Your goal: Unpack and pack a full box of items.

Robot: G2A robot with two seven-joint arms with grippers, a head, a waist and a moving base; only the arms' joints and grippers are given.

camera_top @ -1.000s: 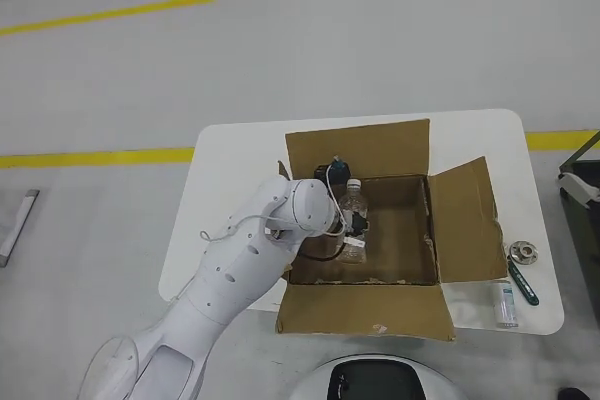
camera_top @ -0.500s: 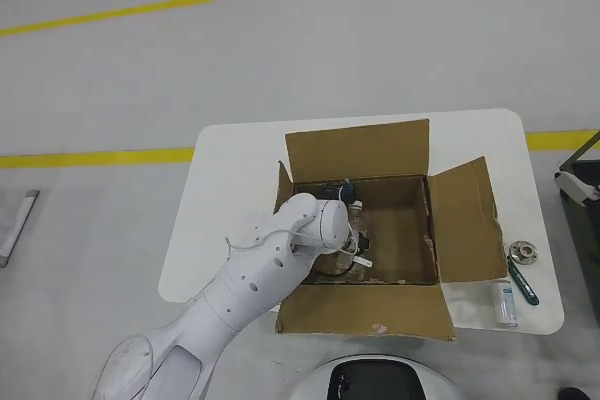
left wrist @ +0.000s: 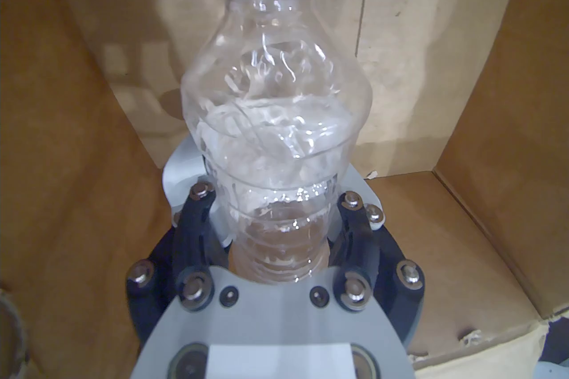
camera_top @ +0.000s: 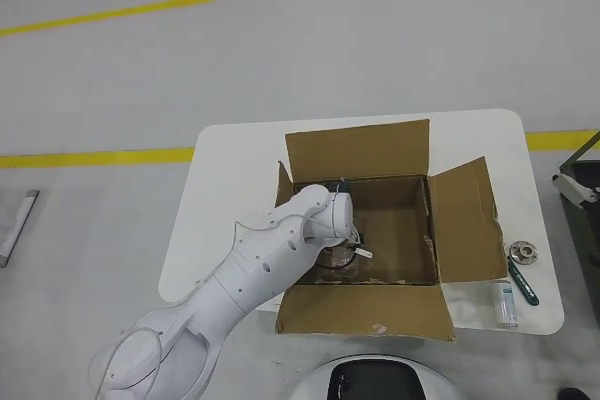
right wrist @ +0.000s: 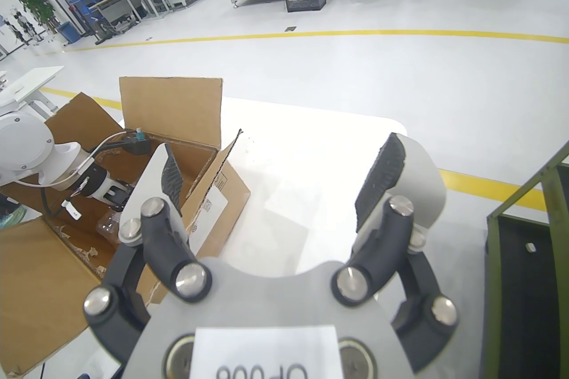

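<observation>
A bottle (left wrist: 271, 109) was gripped by the left pincer (left wrist: 275, 197) inside the box (camera_top: 358, 148), at its left side. Packing seemed underway; gentle release was called for. The right pincer (right wrist: 284, 181) was seen open.

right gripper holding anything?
No, the right gripper is open, with only the white table visible between its fingers.

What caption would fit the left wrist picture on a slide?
Left gripper shut on a clear plastic bottle, held inside the cardboard box.
</observation>
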